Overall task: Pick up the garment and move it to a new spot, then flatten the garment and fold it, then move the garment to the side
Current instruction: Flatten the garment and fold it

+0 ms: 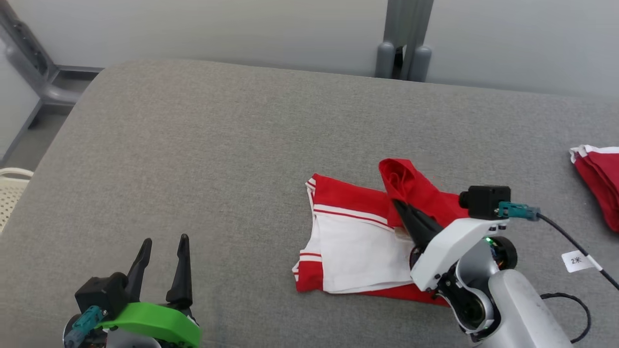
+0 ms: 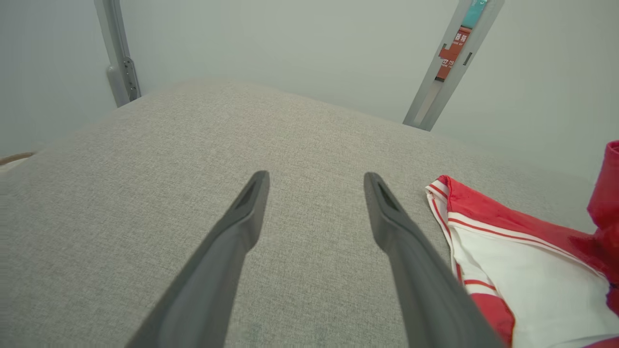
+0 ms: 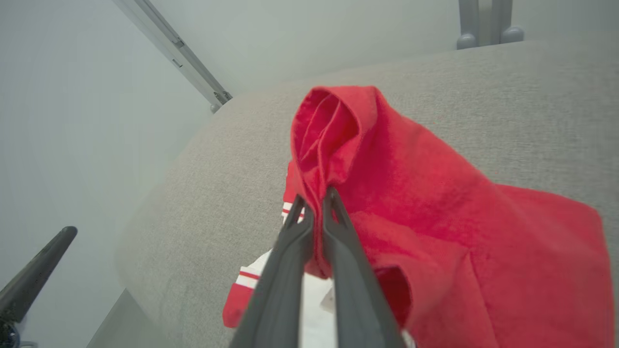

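— What lies behind the counter (image 1: 217,145)?
— A plain pale wall (image 1: 217,29), evenly lit. A grey metal post (image 1: 404,29) stands against it just past the far edge, with two rounded feet at its base.
— And the counter top?
— Grey woven fabric, with rounded corners.
— Off to the left?
— A slanted grey frame (image 1: 29,63) near the far corner, a strip of grey floor (image 1: 29,145) below it, and a white perforated thing (image 1: 9,193), perhaps a basket.
— Any markings?
— A red label (image 2: 452,53) on a grey upright in the left wrist view; the writing is too small to read.
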